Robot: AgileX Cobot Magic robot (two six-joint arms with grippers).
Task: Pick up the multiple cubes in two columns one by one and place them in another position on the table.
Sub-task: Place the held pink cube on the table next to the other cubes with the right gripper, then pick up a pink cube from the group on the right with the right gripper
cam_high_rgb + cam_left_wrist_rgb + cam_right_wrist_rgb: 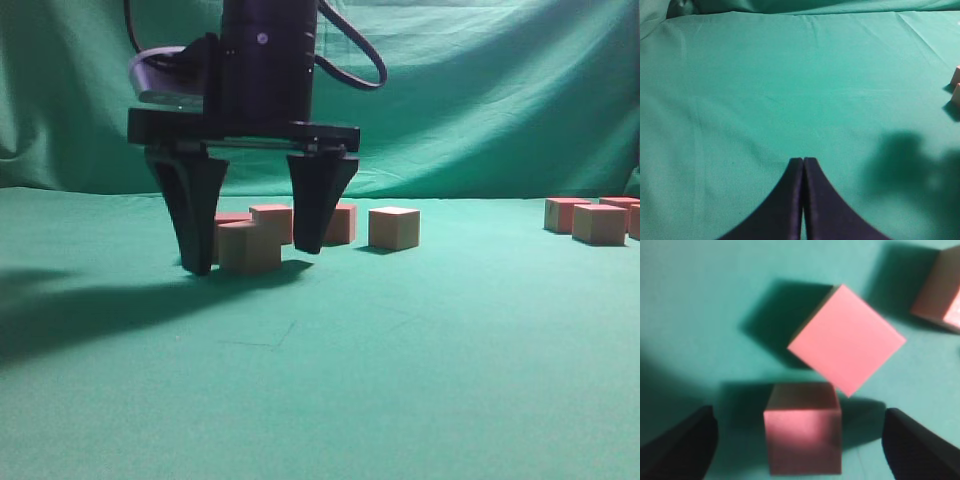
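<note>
Exterior view: right black pincer (255, 255) stands spread wide, straddling a small matte pink-tan cube (249, 246) resting untouched on the green cloth worktop (400, 350). More cubes sit at its twelve and three o'clock. Left pincer (803, 161) is closed, empty.

The left gripper (803, 161) reaches in from the bottom edge, its two dark fingers (785, 205) pressed together with only a thin seam between them, holding nothing above the table (765, 90), whose green cloth fills nearly the whole view with faint creases. At the right edge two pale cubes (956, 85) are cut off by the frame, one just behind the other, each casting a small dark shadow on the cloth. A broad, soft shadow (910, 170) lies on the cloth to the right of the fingertips.
</note>
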